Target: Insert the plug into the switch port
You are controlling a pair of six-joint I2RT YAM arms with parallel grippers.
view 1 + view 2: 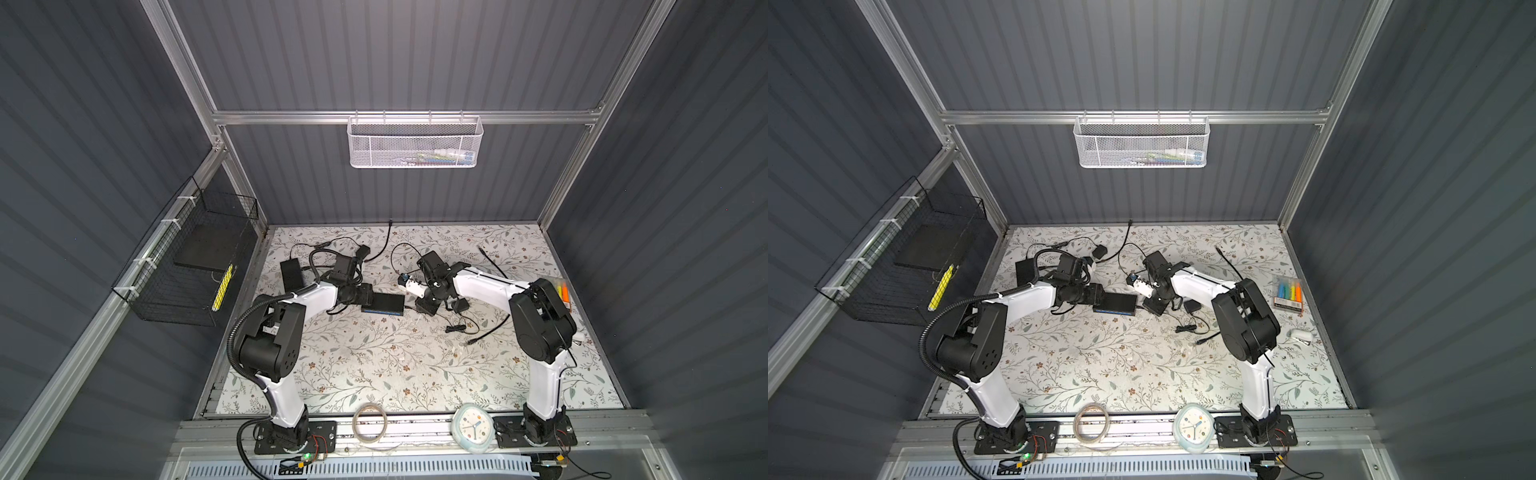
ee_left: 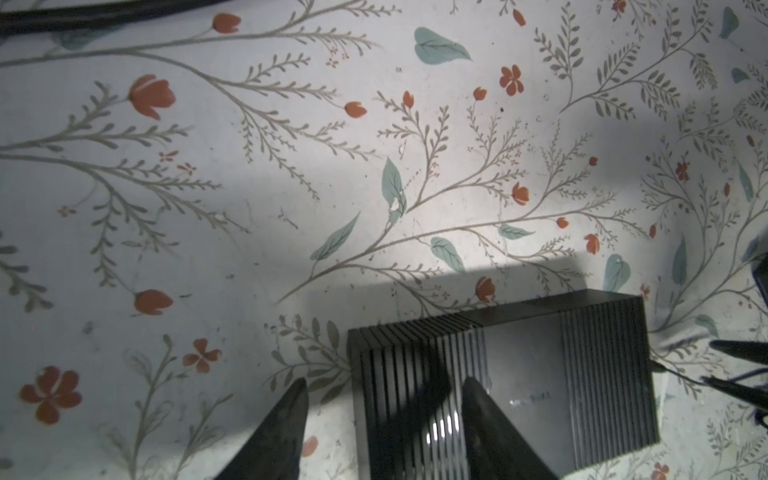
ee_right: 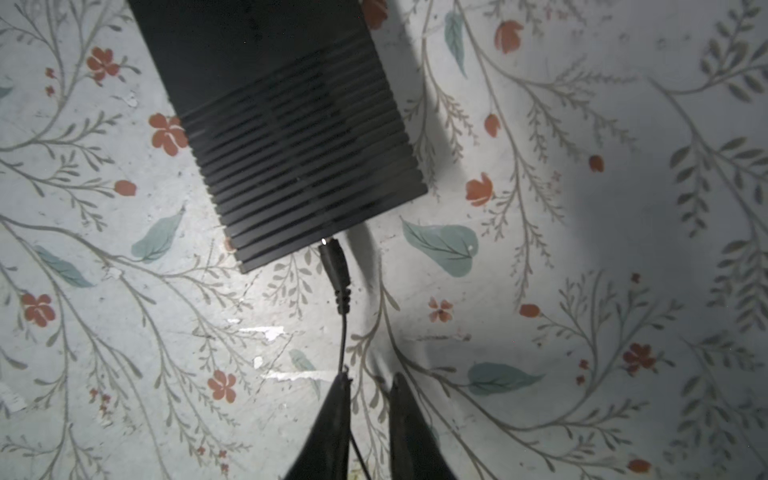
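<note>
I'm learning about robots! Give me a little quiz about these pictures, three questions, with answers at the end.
1. True or false: the plug sits far away from the black switch.
2. The right gripper is closest to: A the clock, B the plug's cable, C the basket.
3. Fill in: the table cover has a ____ pattern.
Key: 1 false, its tip is right at the switch's edge; 2 B; 3 floral.

Arms (image 1: 546,380): white shells, black joint housings (image 1: 270,345); corrugated black conduit (image 1: 231,349) on left. Left hand (image 2: 385,380), right hand (image 3: 372,376): black tapered fingers (image 2: 282,432).
</note>
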